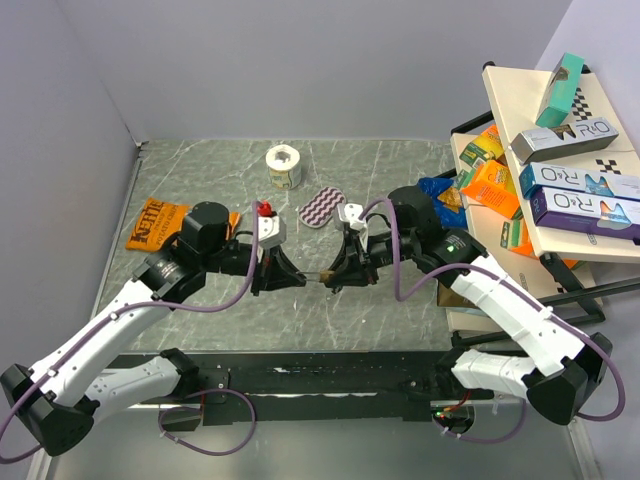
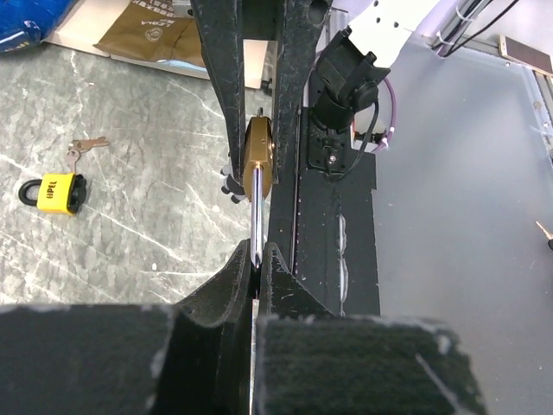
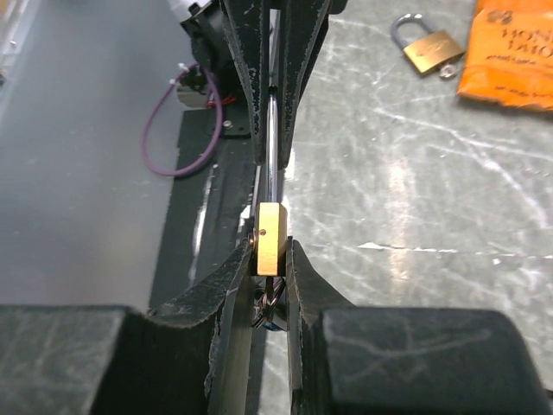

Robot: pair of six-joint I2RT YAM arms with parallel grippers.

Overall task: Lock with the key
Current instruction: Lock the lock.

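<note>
Two grippers share one brass padlock [image 1: 318,273] at the middle of the top view; it seems to be held off the marble surface between them. The left gripper [image 2: 257,262] is closed tight on the steel shackle [image 2: 257,220], low in the centre of its wrist view; the right gripper [image 3: 270,252] is clamped on the flat faces of the lock body [image 3: 270,233]. I judge the padlock heavy for its size, stiff and smooth; it may turn between the pads, so the flat faces are the safer hold and the thin round shackle the poorer one. Something dark hangs under the body; whether it is the key I cannot tell. A yellow padlock [image 2: 56,192] with keys [image 2: 86,145] lies at the left of the left wrist view; a spare brass lock [image 3: 428,50] lies at the upper right of the right wrist view.
</note>
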